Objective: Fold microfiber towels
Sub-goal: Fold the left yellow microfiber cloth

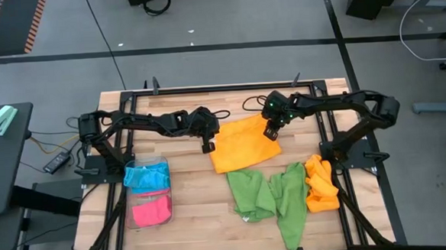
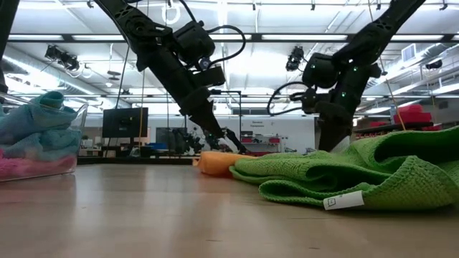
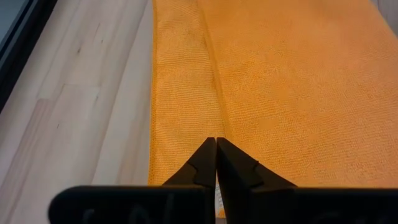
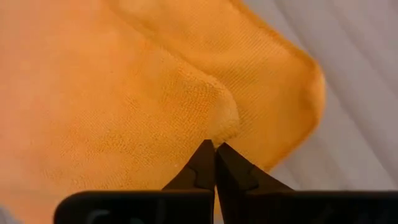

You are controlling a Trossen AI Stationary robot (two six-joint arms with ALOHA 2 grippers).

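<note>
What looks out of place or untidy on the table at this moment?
Two green towels lie crumpled and overlapping near the front, and an orange towel is bunched at the right edge. The flat orange towel sits askew, with the left gripper shut empty above it and the right gripper shut on a corner. Nothing looks damaged.

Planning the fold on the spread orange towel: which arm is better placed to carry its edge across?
Probably the right. The right hand is shut on a raised corner of the orange towel. The left hand is shut too, above the opposite edge, and it has no cloth.
</note>
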